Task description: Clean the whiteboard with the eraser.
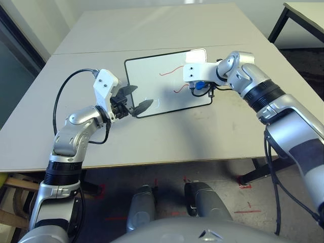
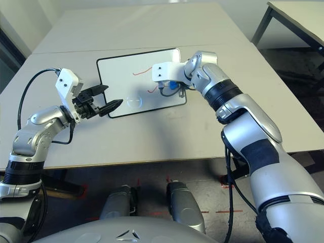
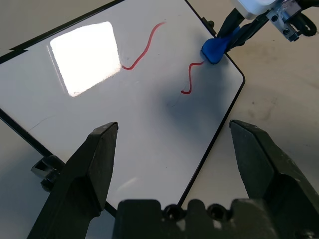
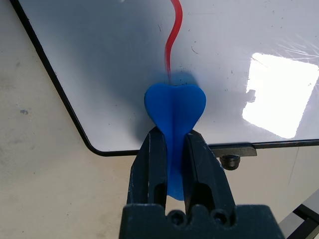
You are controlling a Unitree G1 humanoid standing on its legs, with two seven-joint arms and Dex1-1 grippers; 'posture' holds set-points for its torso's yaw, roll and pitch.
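Observation:
The whiteboard (image 1: 152,81) lies flat on the table with two red squiggles, one (image 1: 171,70) near its middle and one (image 3: 192,77) close to its right edge. My right gripper (image 4: 173,149) is shut on the blue eraser (image 4: 174,110), pressing it onto the board at the end of the right-hand squiggle, near the board's front right corner. The eraser (image 1: 200,85) shows as a blue spot under the right wrist. My left gripper (image 1: 132,98) hovers open over the board's front left corner, with nothing between its fingers.
The grey table (image 1: 152,136) carries just the board. A seam (image 1: 86,49) runs across its far half. Another table (image 1: 304,20) stands at the back right. A black cable (image 1: 63,96) loops from my left wrist.

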